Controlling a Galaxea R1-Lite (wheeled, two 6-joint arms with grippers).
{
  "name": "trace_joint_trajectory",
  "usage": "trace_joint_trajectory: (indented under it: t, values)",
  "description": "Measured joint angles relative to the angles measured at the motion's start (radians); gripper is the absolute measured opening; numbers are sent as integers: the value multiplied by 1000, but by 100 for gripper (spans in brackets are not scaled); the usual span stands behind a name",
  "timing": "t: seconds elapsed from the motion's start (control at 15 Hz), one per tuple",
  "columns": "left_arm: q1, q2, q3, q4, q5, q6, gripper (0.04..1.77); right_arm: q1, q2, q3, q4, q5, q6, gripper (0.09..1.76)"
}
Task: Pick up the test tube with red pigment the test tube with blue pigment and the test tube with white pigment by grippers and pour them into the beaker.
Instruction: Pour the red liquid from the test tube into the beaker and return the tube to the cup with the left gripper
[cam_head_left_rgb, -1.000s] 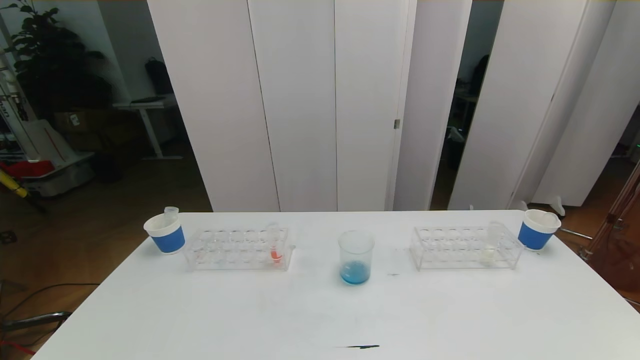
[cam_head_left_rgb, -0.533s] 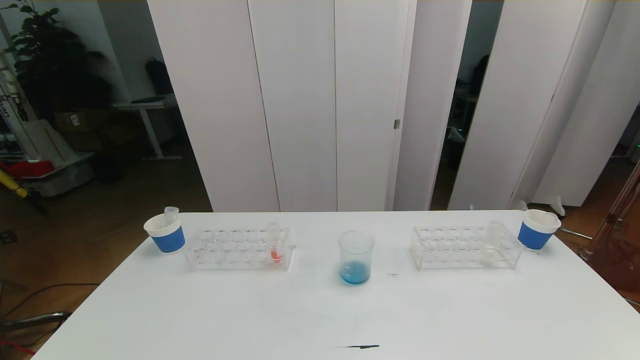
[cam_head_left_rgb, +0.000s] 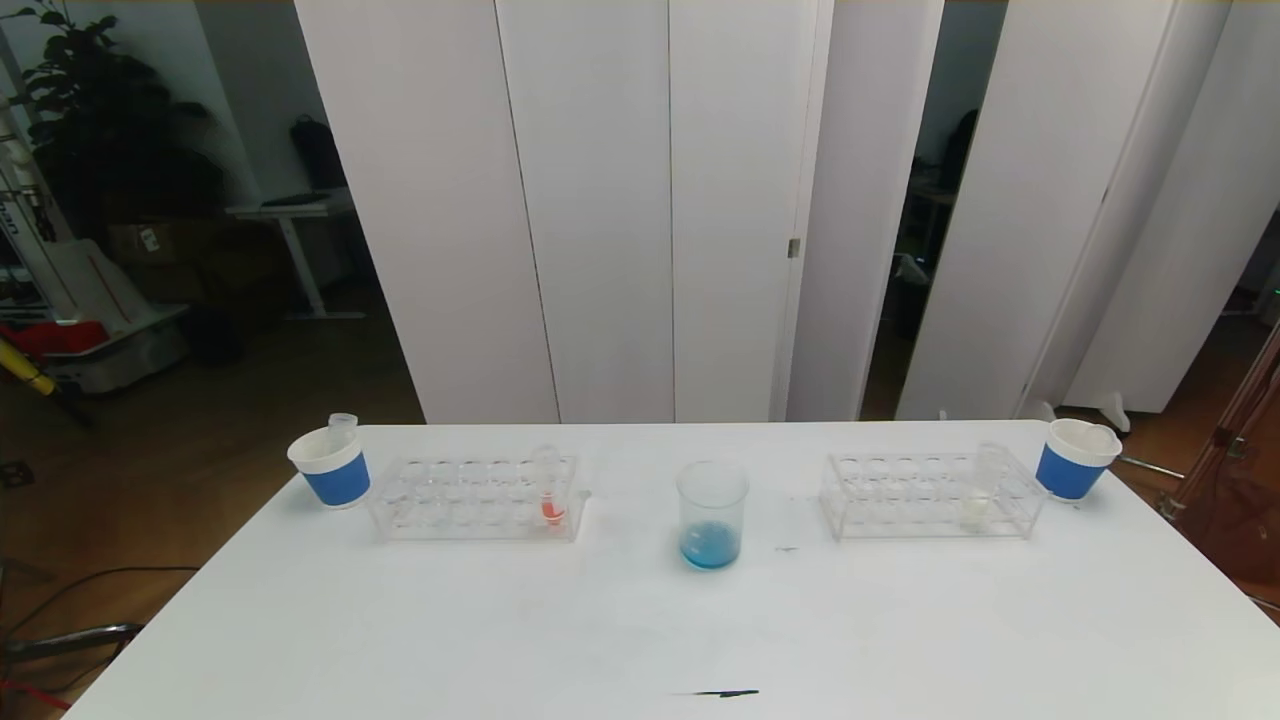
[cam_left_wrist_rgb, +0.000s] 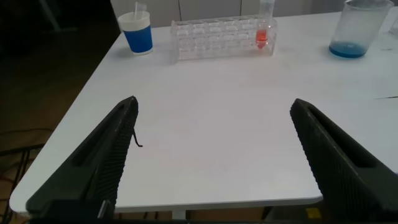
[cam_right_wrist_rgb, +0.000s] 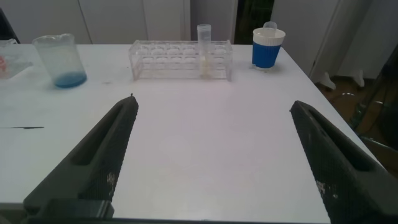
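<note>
The beaker stands mid-table with blue liquid at its bottom. A tube with red pigment stands upright in the left clear rack. The test tube with white pigment stands upright in the right clear rack. No tube holding blue pigment shows. Neither gripper shows in the head view. My left gripper is open and empty above the table's near edge, far from the red tube. My right gripper is open and empty, far from the white tube and the beaker.
A blue-banded paper cup with an empty clear tube in it stands left of the left rack. Another blue-banded cup stands at the far right corner. A thin dark mark lies near the front edge. White panels stand behind the table.
</note>
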Motion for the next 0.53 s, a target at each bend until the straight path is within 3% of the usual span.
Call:
trace_joint_trajectory:
  t: [0.53]
  values:
    - [0, 0, 26, -38, 3, -4, 175, 0, 0, 0, 0, 0, 0, 175]
